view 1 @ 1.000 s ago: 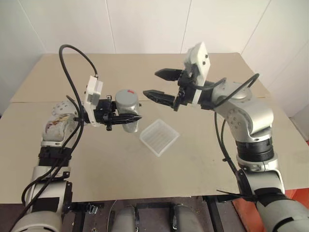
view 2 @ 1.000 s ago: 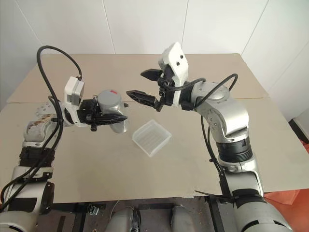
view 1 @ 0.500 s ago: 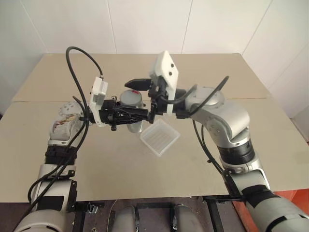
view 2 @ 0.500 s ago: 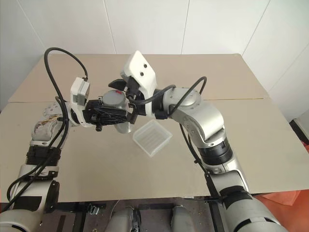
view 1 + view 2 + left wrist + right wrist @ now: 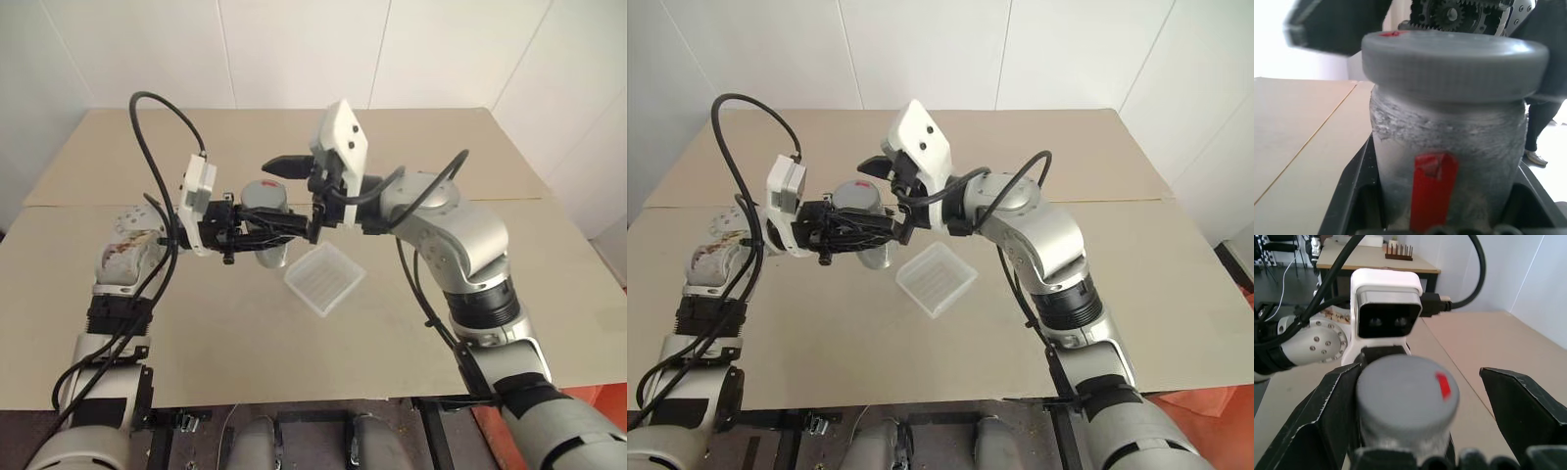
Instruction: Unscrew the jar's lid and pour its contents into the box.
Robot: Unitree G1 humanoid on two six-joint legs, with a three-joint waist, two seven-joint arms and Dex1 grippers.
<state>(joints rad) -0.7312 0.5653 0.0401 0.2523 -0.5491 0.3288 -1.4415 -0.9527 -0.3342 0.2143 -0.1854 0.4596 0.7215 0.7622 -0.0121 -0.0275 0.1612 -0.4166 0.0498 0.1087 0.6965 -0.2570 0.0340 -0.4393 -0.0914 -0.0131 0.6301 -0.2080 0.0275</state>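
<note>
The silvery-grey jar (image 5: 263, 233), red stripe down its side, is held upright above the table (image 5: 470, 323) (just left of the ribbed translucent box (image 5: 323, 277)), clamped in the left gripper (image 5: 269, 231). The right gripper (image 5: 1415, 426) straddles its grey, red-marked lid (image 5: 1403, 389), fingers spread apart.
</note>
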